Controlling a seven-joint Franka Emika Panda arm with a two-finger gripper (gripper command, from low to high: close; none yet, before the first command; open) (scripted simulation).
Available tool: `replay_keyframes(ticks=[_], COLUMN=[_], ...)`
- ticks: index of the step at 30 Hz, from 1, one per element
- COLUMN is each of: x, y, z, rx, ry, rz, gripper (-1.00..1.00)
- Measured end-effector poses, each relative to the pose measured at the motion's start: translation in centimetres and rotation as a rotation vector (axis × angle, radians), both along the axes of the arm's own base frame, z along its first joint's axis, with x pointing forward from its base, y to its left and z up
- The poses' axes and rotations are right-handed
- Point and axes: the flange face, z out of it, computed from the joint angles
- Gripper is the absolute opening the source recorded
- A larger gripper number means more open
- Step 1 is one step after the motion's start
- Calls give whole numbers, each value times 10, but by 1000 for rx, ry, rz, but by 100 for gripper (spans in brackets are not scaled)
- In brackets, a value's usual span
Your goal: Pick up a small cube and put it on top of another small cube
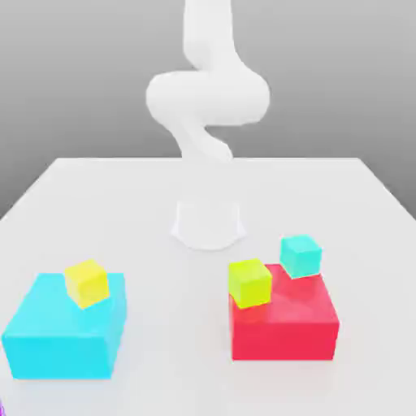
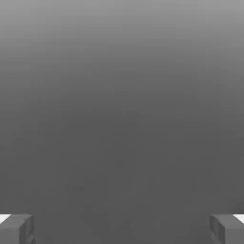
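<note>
A sliver of purple (image 1: 2, 406) shows at the bottom corner of the exterior view's left, cut off by the frame edge; it may be the small cube. In the hand view my gripper (image 2: 122, 229) is open, its grey fingertips (image 2: 16, 229) standing far apart with nothing between them and only plain grey background beyond. The white arm (image 1: 207, 97) rises from its base (image 1: 209, 223) at the back of the table and leaves the exterior view at the top.
A large cyan block (image 1: 65, 337) carries a small yellow cube (image 1: 87, 283) on the exterior view's left. A large red block (image 1: 284, 325) on the right carries a yellow-green cube (image 1: 249, 282) and a small cyan cube (image 1: 300, 255). White table (image 1: 179, 341) lies between them.
</note>
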Motion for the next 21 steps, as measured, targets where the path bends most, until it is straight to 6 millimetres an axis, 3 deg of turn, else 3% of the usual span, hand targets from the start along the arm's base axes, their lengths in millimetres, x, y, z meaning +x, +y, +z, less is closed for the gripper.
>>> replay_keyframes(ticks=[5,11,16,21], x=[60,116,149,166], y=[-34,-83,-130,-184], z=[-51,-124,-195,-274], rx=[47,107,161,221], ry=[111,236,336,433], rz=[-131,-287,-419,-564], gripper=[0,0,0,0])
